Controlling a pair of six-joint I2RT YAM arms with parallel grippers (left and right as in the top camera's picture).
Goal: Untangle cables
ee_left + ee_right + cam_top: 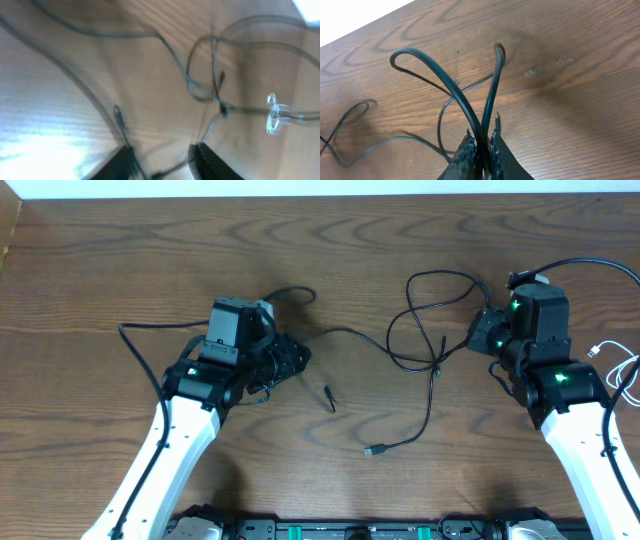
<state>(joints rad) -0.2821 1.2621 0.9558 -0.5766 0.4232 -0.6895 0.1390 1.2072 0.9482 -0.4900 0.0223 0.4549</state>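
Two thin black cables cross in a loose tangle (pixel 436 363) at mid-table. One black cable (pixel 355 333) runs from my left gripper (pixel 297 358) to that tangle. The other black cable (pixel 430 400) trails down to a plug (pixel 375 450). A loose plug end (pixel 330 395) lies below my left gripper. In the blurred left wrist view the left gripper (pixel 160 152) stands open, a black strand (pixel 170 170) lying between its fingers. My right gripper (pixel 478 335) is shut on a doubled black cable (pixel 470 107), whose two strands rise from the right gripper (pixel 481 142). A white cable (pixel 612 362) lies at the far right.
Thicker black arm cords loop beside each arm, one at the left (pixel 140 345) and one at the upper right (pixel 590 265). The wooden table's far edge (pixel 320 194) runs along the top. The arm bases (pixel 350 530) sit at the near edge.
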